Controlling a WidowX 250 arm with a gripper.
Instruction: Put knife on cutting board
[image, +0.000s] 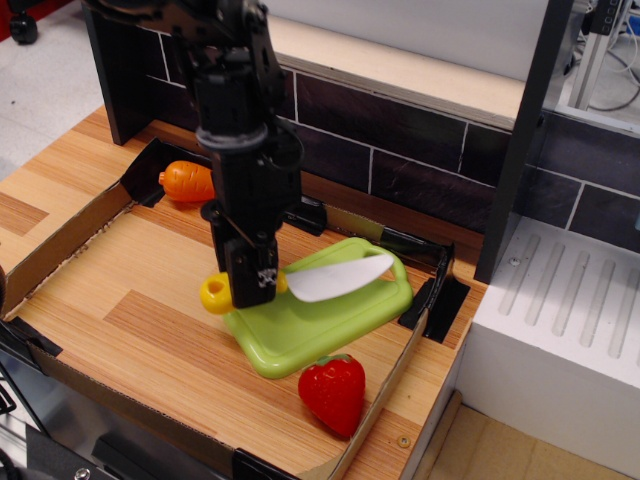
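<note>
- Right now the gripper is clenched on the knife, holding it by the yellow handle just behind the blade, with the handle's rounded end sticking out on one side of the fingers and the white blade reaching out on the other.
- Directly below the blade lies the cutting board; the handle end hangs near the board's edge, roughly over bare wood. Whether the knife already touches the board I cannot tell.
- Risk one: letting go from here could leave the heavier handle off the board, so the knife tips or slides off the rim. A small shift toward the blade side would likely fix that.
- Risk two: dropping from a height may make the light plastic bounce or roll toward the strawberry, which sits just beyond the board's near edge, below the gripper.
- Risk three: pushing down too far could shove the board against the cardboard tray wall.
- Behind the arm, the carrot is well apart and poses no trouble.
</note>
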